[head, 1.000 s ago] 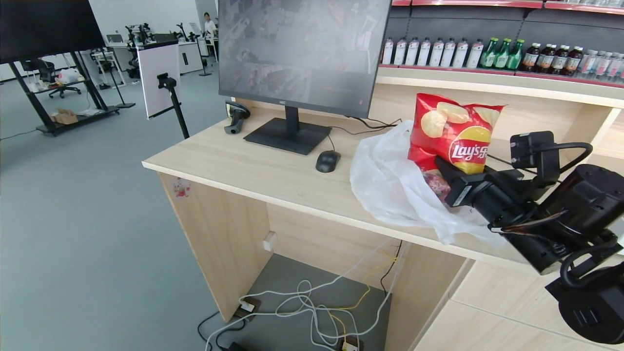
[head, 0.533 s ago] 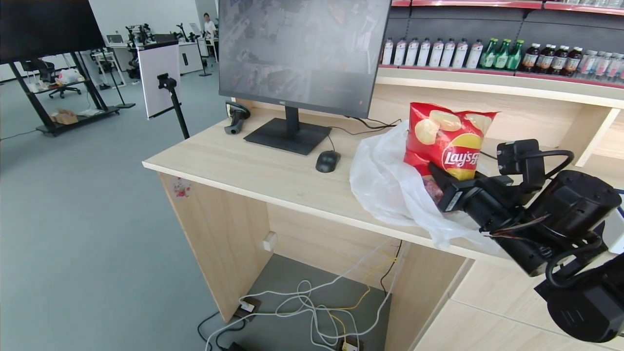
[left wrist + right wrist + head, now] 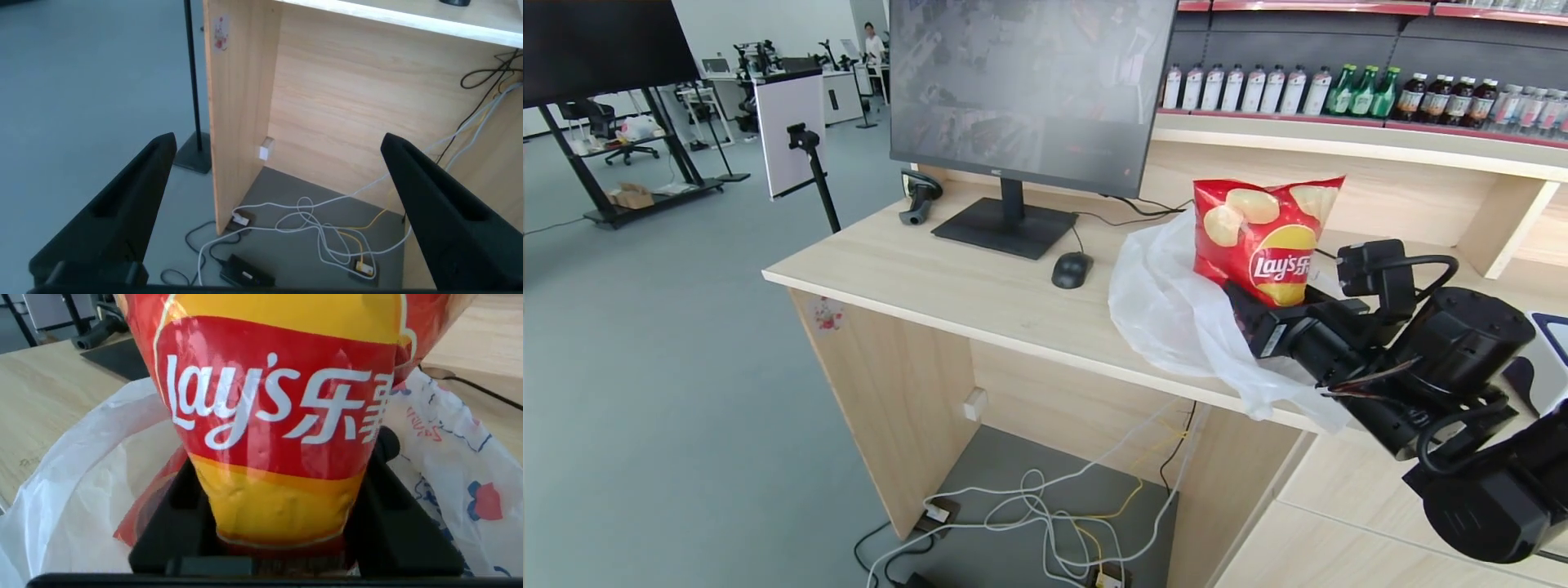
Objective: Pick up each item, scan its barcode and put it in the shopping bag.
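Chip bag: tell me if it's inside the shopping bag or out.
Out, not yet dropped in. The right end effector grips the chip bag upright over the open shopping bag.

chips point(image 3: 1262, 237) over bag point(image 3: 1176, 310), mouse point(image 3: 1072, 269) left (monitor point(image 3: 1029, 82) behind)

Quick count from where I'm sitting: one bag of chips point(image 3: 1262, 245), one plastic shopping bag point(image 3: 1168, 306), one scanner point(image 3: 919, 196), one monitor point(image 3: 1025, 82), one mouse point(image 3: 1072, 269), one desk point(image 3: 947, 282). On the shelf point(image 3: 1339, 131) I get three green bottles point(image 3: 1364, 90) and four dark bottles point(image 3: 1448, 96). The white bottles point(image 3: 1241, 88) run together too much for me to count.
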Controlling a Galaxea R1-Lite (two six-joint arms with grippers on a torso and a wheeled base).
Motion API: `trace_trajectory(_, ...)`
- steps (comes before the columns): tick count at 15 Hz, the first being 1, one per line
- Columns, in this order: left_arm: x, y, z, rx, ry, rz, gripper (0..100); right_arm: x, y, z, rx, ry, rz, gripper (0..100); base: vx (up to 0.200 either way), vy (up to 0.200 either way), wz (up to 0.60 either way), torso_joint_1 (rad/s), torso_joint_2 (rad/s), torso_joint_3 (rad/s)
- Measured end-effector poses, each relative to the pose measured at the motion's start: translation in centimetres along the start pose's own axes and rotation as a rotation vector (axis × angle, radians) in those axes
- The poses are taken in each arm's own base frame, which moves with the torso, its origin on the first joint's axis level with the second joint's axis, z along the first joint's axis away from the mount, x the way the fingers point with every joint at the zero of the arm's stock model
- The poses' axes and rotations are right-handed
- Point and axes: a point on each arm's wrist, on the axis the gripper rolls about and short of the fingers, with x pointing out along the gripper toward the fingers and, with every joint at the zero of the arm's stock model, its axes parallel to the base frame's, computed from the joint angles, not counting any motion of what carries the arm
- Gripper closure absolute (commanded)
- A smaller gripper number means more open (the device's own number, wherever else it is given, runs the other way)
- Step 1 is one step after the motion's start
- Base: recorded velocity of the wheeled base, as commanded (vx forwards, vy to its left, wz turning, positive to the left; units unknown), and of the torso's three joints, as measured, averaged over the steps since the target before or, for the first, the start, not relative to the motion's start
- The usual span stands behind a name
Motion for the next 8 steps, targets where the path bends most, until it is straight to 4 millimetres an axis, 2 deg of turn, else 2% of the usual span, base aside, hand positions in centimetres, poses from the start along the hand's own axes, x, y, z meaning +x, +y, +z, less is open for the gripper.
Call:
trace_trajectory(4, 0.0, 0.0, 0.0, 0.000, 0.000, 0.000, 0, -0.1, -0.4, 0.5, -0.002, -0.020, -0.013, 0, 0.000, 0.000, 0.00, 0.000, 0.00, 0.000)
trace_trajectory(8, 0.0, 0.0, 0.0, 0.000, 0.000, 0.000, 0, 0.3, -0.7, 3.0, -0.013, -0.121, -0.024, 0, 0.000, 0.000, 0.00, 0.000, 0.00, 0.000)
